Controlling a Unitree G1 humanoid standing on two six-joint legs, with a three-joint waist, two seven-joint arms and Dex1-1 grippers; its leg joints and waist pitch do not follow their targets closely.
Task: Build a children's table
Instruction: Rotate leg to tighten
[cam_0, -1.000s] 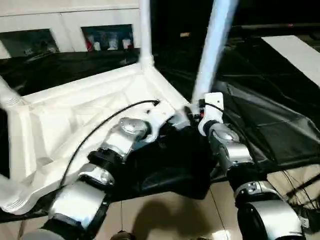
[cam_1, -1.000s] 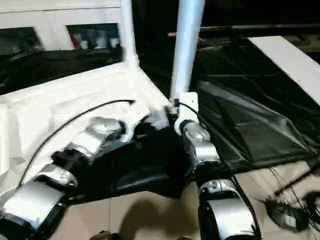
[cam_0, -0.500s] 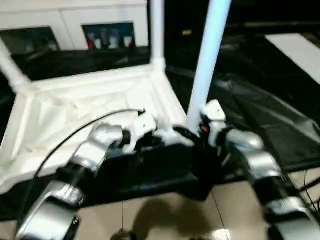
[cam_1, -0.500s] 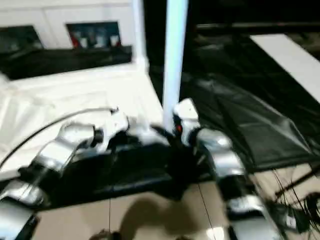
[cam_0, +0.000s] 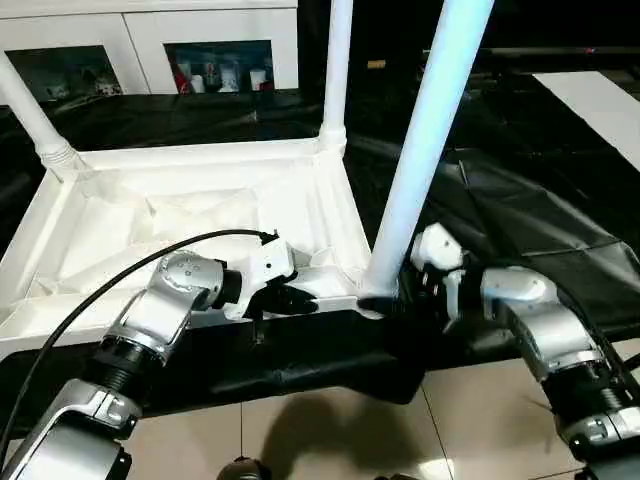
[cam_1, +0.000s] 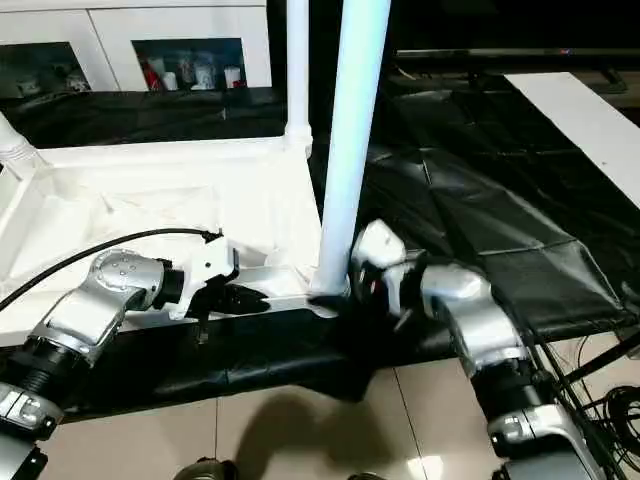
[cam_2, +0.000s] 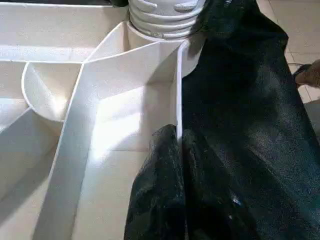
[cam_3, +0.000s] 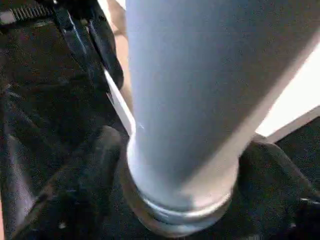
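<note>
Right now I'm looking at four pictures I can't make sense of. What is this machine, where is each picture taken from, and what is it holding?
This is a humanoid robot with two silver arms. The two wide pictures come from cameras in its head, looking down. The two close-ups come from a camera on each wrist.

A white plastic tabletop lies upside down on a black cloth, with a white cabinet behind.

Three legs stand in the corner sockets. The left gripper pinches the tabletop's near rim. The right gripper clasps the foot of the nearest leg, at its socket.
</note>
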